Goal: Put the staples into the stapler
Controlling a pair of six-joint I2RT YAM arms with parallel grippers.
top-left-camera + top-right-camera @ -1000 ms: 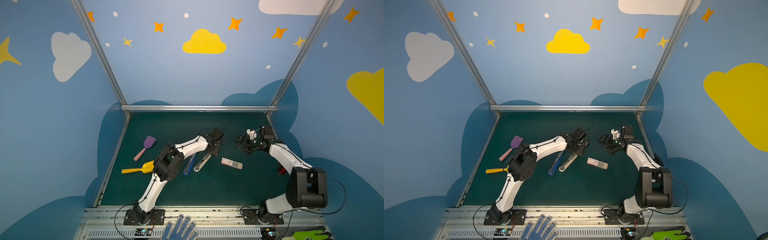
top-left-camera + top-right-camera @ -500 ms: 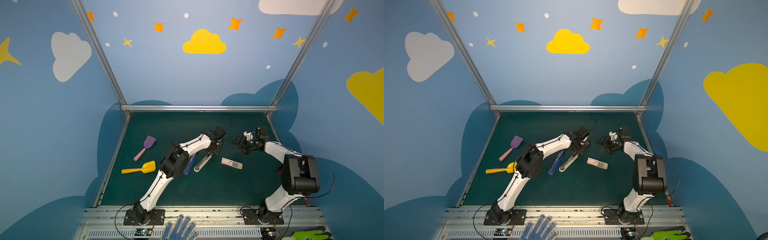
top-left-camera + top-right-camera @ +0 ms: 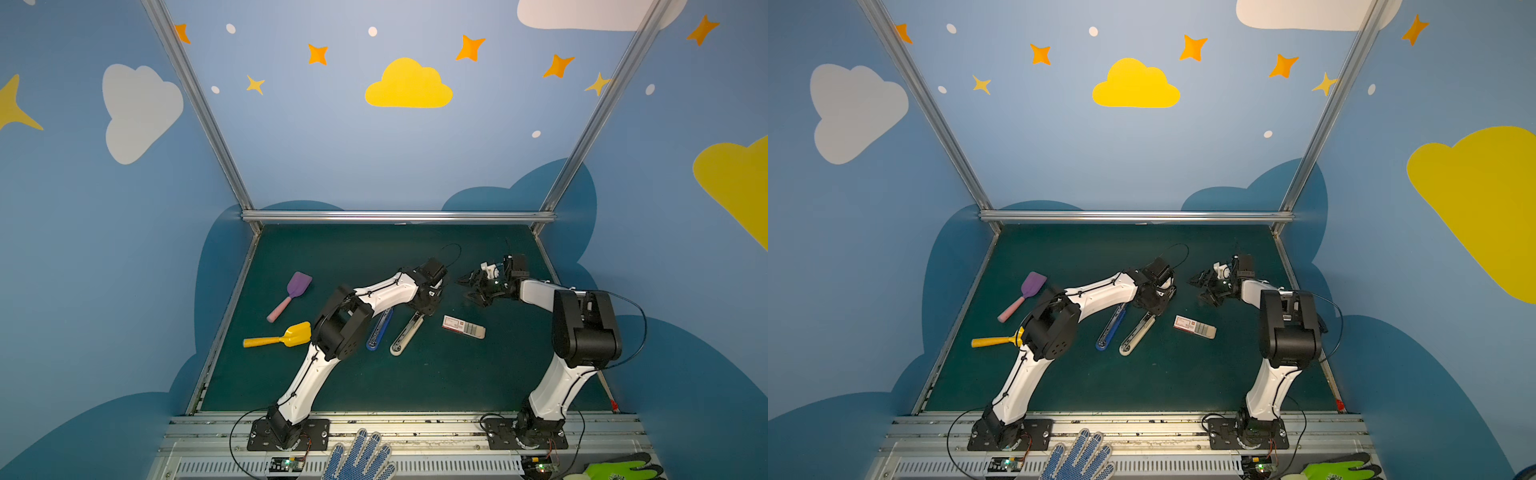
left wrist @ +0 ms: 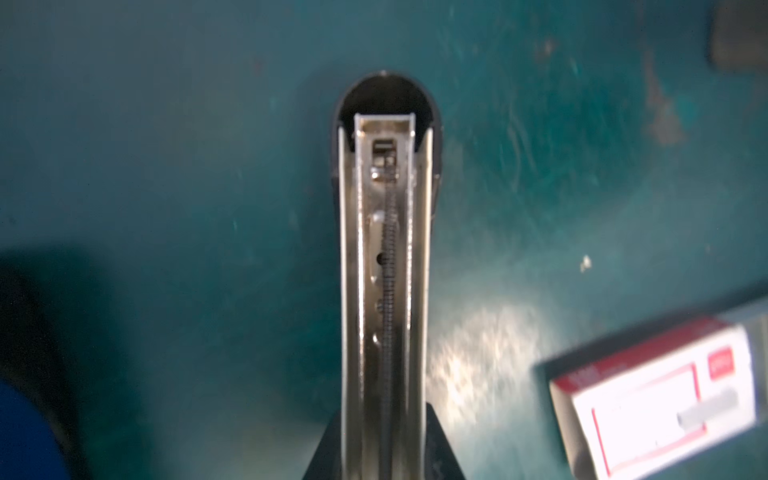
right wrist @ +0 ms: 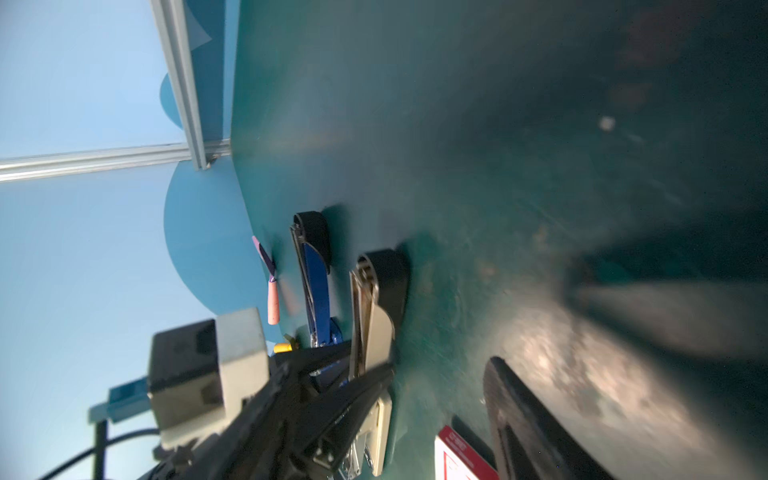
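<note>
The small white red-marked cardboard box of staples [image 3: 463,327] lies flat and untouched mid-way across the dark green tabletop [image 3: 374,386]. Beside it, just to the left, lies the long beige stapler [image 3: 406,336], its metal channel [image 4: 384,291] open. The left gripper [image 3: 423,309] has just narrowed onto the stapler's far end, likely steadying it. The right gripper [image 3: 471,289] hangs wide and empty.

The stapler [image 3: 407,334] [image 3: 1138,332] is beige with a black base. It lies flat in the middle of the scene on a slant, its near end pointing near-left. Its top is open, baring a metal channel with a thin spring down the middle [image 4: 384,291].

The staples [image 3: 463,327] [image 3: 1195,326] are a small flat white box with a red mark. They lie just right of the stapler and apart from it, with the greyish-beige tray slid partly out to the right.
</note>
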